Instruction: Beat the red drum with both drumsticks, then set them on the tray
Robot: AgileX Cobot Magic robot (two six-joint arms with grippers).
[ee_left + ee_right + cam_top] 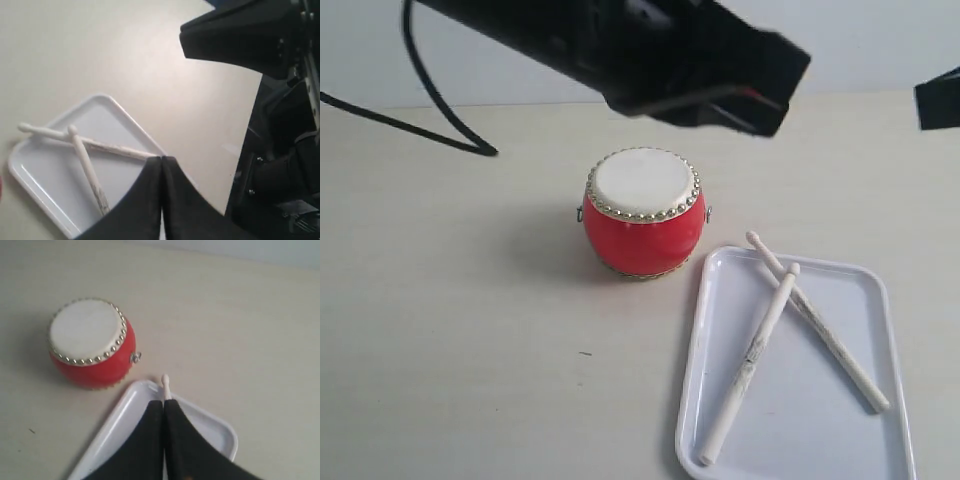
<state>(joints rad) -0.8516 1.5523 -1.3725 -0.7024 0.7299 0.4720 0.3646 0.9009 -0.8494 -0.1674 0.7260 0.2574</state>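
My right gripper [163, 404], shut on nothing, hides all but one stick tip [165, 381]; past my shut left gripper [161, 160], both sticks [78, 142] cross on the tray [45, 170].

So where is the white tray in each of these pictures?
Exterior view: the tray fills the lower right corner, beside the red drum.
Left wrist view: lower left of the picture.
Right wrist view: bottom middle, partly hidden by the right gripper.
Shared landmark: the drumsticks lying crossed on it; the right wrist view shows only one tip.
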